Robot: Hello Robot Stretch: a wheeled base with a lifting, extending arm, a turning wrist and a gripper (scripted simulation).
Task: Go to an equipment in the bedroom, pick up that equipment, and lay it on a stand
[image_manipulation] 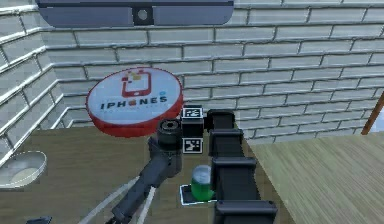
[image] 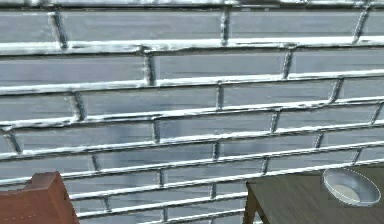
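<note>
Red-rimmed and white-faced, a round sign [image_manipulation: 133, 100] (print on its face) sits above the wooden table [image_manipulation: 90, 170] in the arm side view, right at the hand [image_manipulation: 158, 140]. Whether the hand holds it cannot be told, nor can the state of its fingers. The dark arm [image_manipulation: 232, 170] rises just right of the hand, with a small green object [image_manipulation: 203, 183] beside it on the table. A pale bowl [image_manipulation: 18, 168] rests at the table's left end. Behind stands a grey brick wall [image_manipulation: 290, 70], and a dark screen [image_manipulation: 135, 12] hangs along the top. The forward view shows a reddish-brown furniture piece [image: 40, 200].
</note>
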